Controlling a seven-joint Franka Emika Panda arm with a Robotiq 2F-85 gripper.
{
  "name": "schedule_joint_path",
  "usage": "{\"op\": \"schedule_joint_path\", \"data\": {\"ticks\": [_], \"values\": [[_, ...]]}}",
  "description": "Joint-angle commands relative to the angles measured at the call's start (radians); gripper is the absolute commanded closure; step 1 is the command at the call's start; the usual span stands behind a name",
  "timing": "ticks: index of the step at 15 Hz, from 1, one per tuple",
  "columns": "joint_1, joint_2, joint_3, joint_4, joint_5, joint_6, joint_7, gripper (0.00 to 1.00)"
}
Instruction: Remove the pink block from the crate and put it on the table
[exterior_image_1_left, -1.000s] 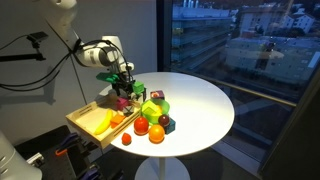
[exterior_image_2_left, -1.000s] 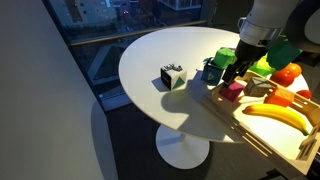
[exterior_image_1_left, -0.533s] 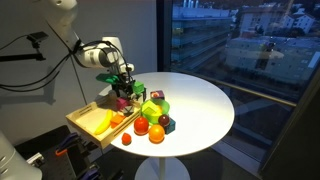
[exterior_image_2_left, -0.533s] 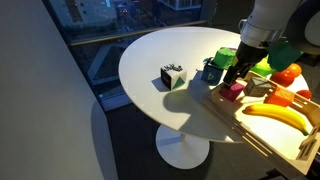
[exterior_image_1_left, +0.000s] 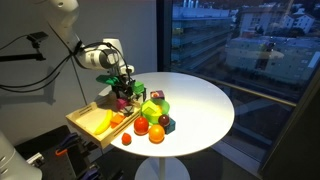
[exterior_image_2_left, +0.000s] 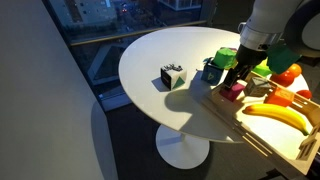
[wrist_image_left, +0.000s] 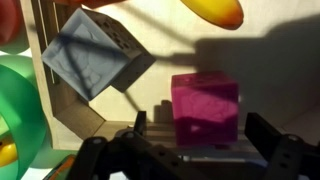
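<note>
The pink block (wrist_image_left: 205, 108) lies on the floor of the light wood crate (wrist_image_left: 70, 112), by the middle of an end wall. In both exterior views the block (exterior_image_1_left: 122, 102) (exterior_image_2_left: 233, 91) sits at the crate's (exterior_image_1_left: 88, 128) (exterior_image_2_left: 268, 132) end nearest the table middle. My gripper (wrist_image_left: 200, 132) is open just above it, with one finger on each side and a small gap to each. It also shows in both exterior views (exterior_image_1_left: 123, 88) (exterior_image_2_left: 238, 72). The crate rests on the edge of the round white table (exterior_image_1_left: 205, 100) (exterior_image_2_left: 165, 50).
A banana (exterior_image_2_left: 280, 116) and an orange block lie in the crate. A grey dice-like cube (wrist_image_left: 95, 55) and a green bowl (wrist_image_left: 22, 100) are close by. On the table stand a black-and-white cube (exterior_image_2_left: 173, 76), a blue block (exterior_image_2_left: 211, 71) and several toy fruits (exterior_image_1_left: 152, 112).
</note>
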Motion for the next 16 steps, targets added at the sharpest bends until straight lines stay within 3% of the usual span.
{"op": "schedule_joint_path", "data": {"ticks": [1, 4, 5, 7, 11, 16], "values": [[0.004, 0.005, -0.003, 0.009, -0.009, -0.019, 0.021, 0.0], [0.007, 0.013, -0.004, 0.015, -0.012, -0.018, 0.024, 0.0], [0.008, 0.016, -0.005, 0.016, -0.014, -0.018, 0.026, 0.25], [0.01, 0.021, -0.007, 0.018, -0.016, -0.017, 0.029, 0.34], [0.01, 0.01, -0.007, 0.018, -0.014, -0.02, 0.035, 0.68], [-0.002, -0.044, 0.004, -0.001, 0.014, -0.038, 0.023, 0.71]]}}
